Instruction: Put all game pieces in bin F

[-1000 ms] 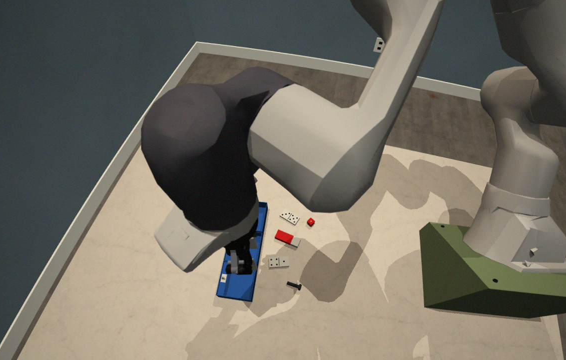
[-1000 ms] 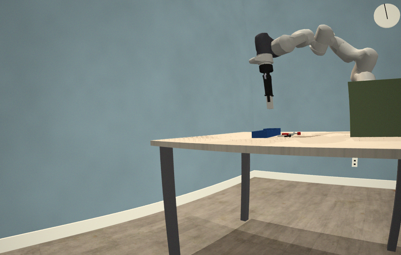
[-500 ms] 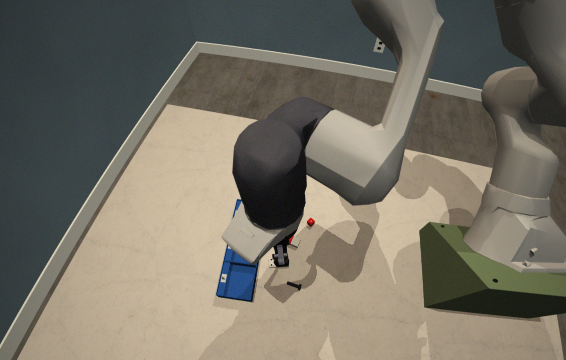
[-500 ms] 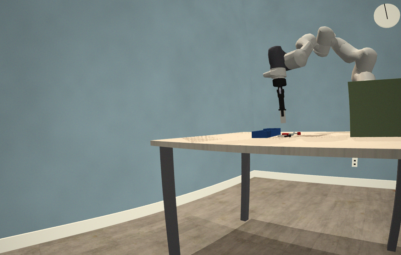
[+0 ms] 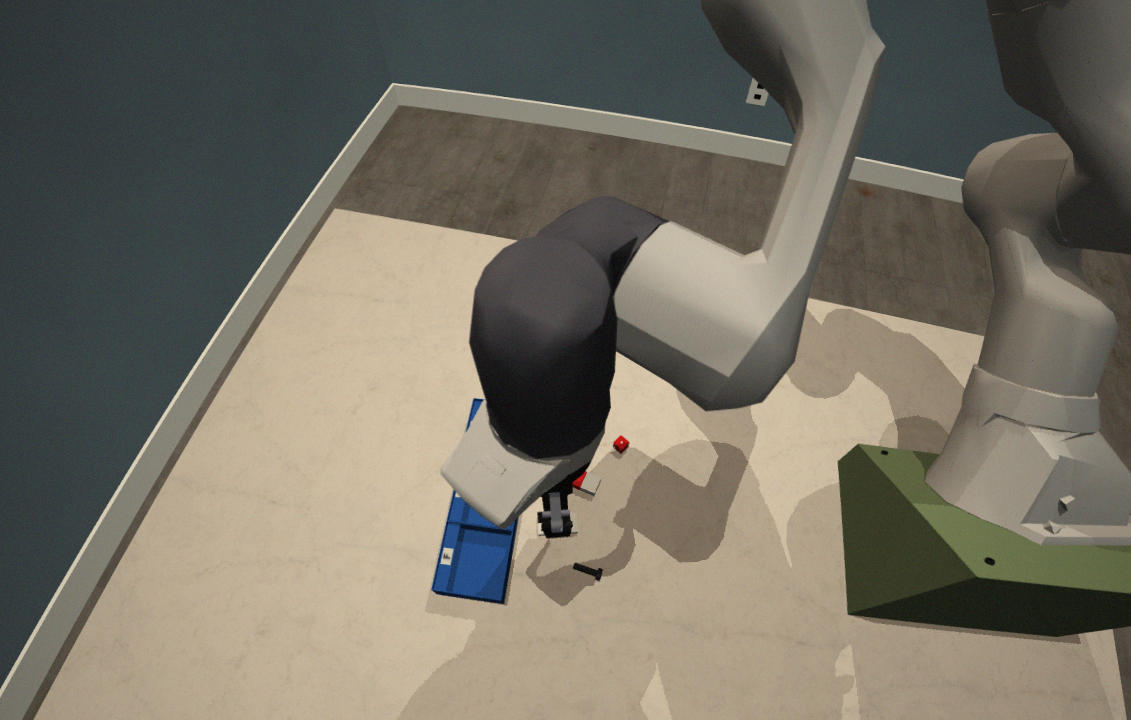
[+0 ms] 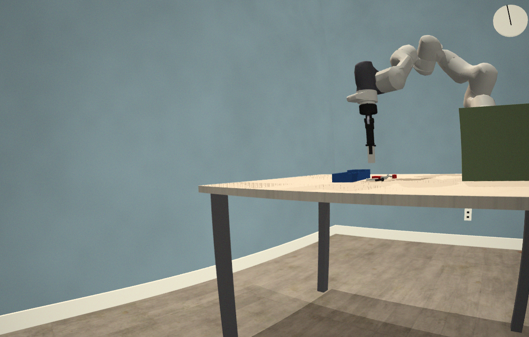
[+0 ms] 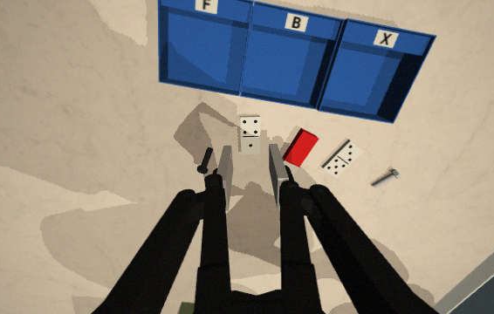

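Wrist cam: domino (image 7: 250,133) lies just ahead of gripper (image 7: 250,164), fingers part-spread, empty.

On your table (image 7: 55,109) lie a black bolt (image 7: 204,160), a red block (image 7: 300,146) and a grey screw (image 7: 384,176). A green pedestal (image 5: 909,537) stands at the right; a round wall clock (image 6: 510,20) hangs far above.
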You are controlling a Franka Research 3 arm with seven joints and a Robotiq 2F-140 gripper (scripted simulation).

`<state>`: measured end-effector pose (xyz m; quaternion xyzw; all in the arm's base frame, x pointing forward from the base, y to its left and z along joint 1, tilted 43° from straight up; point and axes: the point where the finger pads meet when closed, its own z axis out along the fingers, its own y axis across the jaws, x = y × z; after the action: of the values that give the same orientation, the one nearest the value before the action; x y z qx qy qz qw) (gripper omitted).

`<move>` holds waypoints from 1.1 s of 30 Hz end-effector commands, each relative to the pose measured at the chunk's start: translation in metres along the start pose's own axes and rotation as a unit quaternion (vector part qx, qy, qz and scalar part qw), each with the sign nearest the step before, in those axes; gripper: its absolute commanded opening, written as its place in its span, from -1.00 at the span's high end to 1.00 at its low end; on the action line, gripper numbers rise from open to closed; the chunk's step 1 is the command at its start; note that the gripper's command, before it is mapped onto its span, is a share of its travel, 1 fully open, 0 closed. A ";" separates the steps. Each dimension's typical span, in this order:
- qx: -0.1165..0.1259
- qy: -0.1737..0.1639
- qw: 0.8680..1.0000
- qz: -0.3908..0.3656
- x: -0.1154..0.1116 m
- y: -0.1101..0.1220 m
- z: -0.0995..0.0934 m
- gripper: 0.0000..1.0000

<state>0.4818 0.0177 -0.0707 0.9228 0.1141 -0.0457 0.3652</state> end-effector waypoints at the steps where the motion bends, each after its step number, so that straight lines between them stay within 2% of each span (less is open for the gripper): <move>1: 0.001 0.004 1.000 0.004 0.002 -0.001 0.000 0.51; 22: 0.001 0.004 1.000 0.004 0.000 0.001 0.000 0.51; 24: 0.001 0.004 1.000 0.004 0.000 0.001 0.008 0.51; 26: 0.001 0.004 1.000 0.004 0.000 0.001 0.008 0.51; 33: 0.001 0.004 1.000 0.004 -0.001 0.001 0.036 0.51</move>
<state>0.4803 -0.0009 -0.0861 0.9220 0.1147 -0.0456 0.3671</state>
